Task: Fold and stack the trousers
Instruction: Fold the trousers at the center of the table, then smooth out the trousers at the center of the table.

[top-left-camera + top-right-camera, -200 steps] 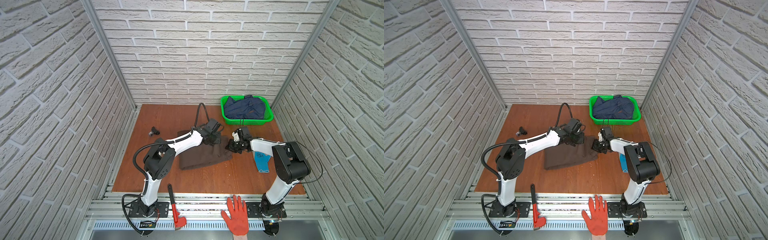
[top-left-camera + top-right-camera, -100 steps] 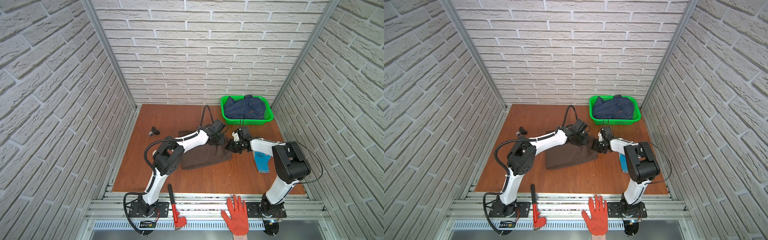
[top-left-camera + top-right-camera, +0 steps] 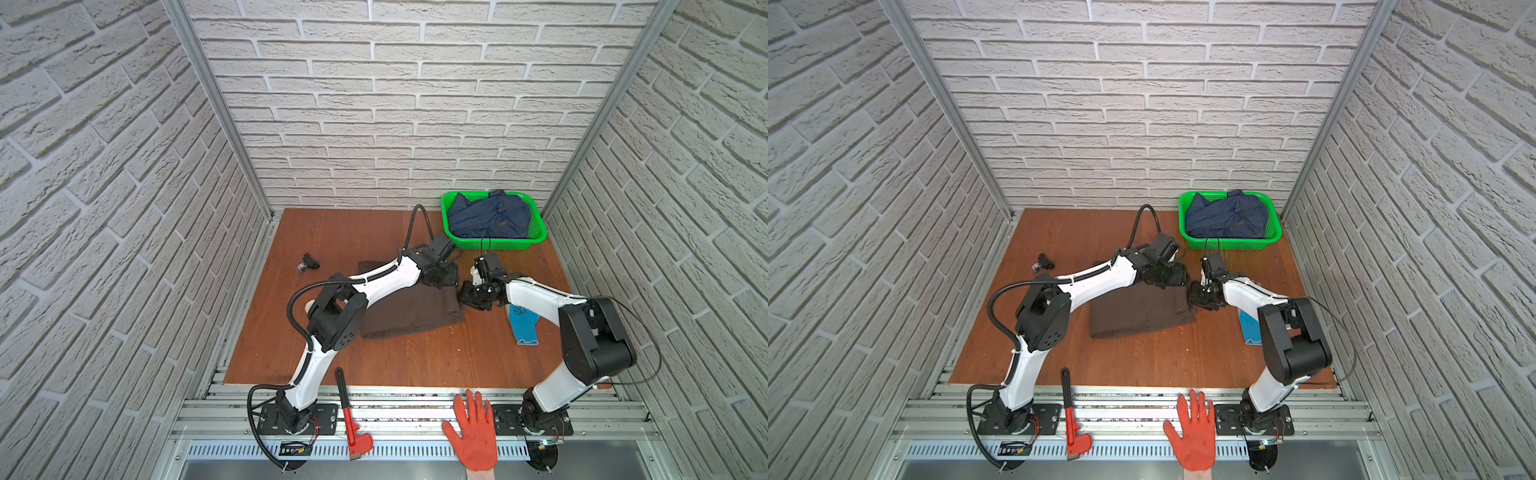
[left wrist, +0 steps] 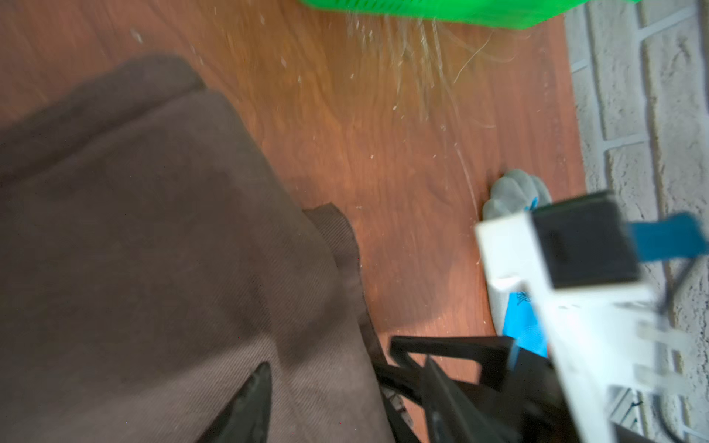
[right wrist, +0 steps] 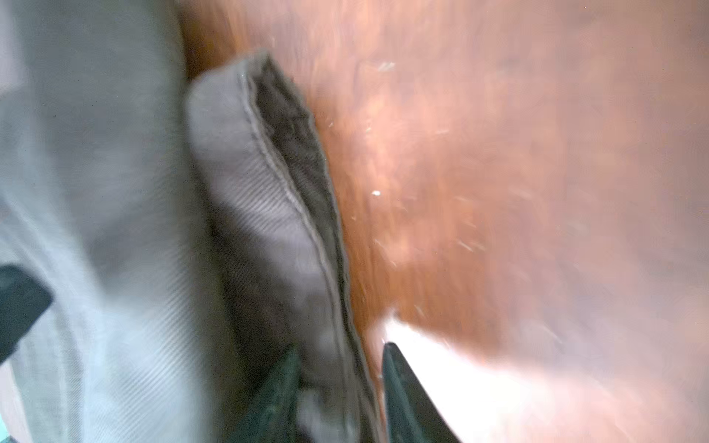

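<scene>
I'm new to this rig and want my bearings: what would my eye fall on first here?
The green basket at the table's far right corner, holding a dark blue denim garment, stands out. Mid-table, the left gripper and right gripper sit close together at the right end of the folded dark brown trousers. In front, an orange-red gloved hand lies flat on the metal rail, near a red pipe wrench.

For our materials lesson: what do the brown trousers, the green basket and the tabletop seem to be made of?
Trousers: woven, twill-like cloth, matte; fine diagonal ribs and a stitched hem show.
Green basket: probably moulded plastic, slightly glossy, with latticed walls.
Tabletop: wood or wood-look laminate, smooth; grain lines show, cannot tell which.
</scene>
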Robot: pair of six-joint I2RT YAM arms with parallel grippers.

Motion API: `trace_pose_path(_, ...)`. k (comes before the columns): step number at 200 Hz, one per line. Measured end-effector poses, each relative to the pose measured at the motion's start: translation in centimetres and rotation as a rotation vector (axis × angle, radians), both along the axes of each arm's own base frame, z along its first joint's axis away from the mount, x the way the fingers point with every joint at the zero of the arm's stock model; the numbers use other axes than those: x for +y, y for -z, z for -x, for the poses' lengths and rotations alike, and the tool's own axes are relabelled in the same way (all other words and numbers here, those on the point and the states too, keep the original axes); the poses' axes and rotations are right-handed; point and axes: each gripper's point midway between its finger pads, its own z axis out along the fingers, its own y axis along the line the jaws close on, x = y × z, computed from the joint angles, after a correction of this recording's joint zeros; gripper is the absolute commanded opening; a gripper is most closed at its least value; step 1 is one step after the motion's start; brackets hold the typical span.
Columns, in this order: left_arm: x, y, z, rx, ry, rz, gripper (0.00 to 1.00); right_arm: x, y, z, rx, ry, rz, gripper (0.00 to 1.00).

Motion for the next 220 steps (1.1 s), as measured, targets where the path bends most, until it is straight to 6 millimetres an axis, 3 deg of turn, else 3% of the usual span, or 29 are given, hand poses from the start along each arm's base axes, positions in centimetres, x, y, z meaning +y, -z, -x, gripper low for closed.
trace_pose_path(23, 0.9, -4.0, 0.1, -0.077, 0.004, 0.025, 0.70, -1.7, -4.3, 0.1, -0.096, 0.030, 0.074, 0.48)
trace_pose_path(47, 3.8, -8.8, 0.9, -0.164, -0.018, 0.062, 0.75, -2.5, -8.8, -0.4, -0.202, 0.038, 0.105, 0.50)
trace_pose_path(70, 7.9, -10.4, 1.5, -0.201, -0.068, 0.072, 0.79, -1.8, -10.3, -1.1, -0.224, 0.013, 0.099, 0.51)
trace_pose_path(88, 11.4, -8.3, 1.5, -0.180, -0.121, 0.035, 0.81, -0.7, -9.1, -1.5, -0.182, -0.029, 0.093, 0.52)
trace_pose_path(118, 16.9, -0.7, 2.7, -0.054, -0.195, -0.092, 0.82, 1.8, -5.9, -2.6, -0.075, -0.111, 0.094, 0.54)
trace_pose_path(133, 18.9, 2.5, 3.9, 0.006, -0.215, -0.147, 0.82, 2.8, -5.2, -3.7, -0.052, -0.140, 0.098, 0.54)
trace_pose_path(149, 20.5, 4.6, 5.2, 0.054, -0.233, -0.179, 0.82, 3.5, -4.9, -5.3, -0.049, -0.160, 0.104, 0.54)
trace_pose_path(188, 21.7, 5.5, 6.2, 0.074, -0.255, -0.175, 0.82, 5.0, -5.0, -9.6, -0.075, -0.186, 0.103, 0.55)
trace_pose_path(220, 21.6, 5.3, 6.0, 0.062, -0.262, -0.153, 0.82, 5.7, -2.9, -11.6, -0.050, -0.196, 0.112, 0.50)
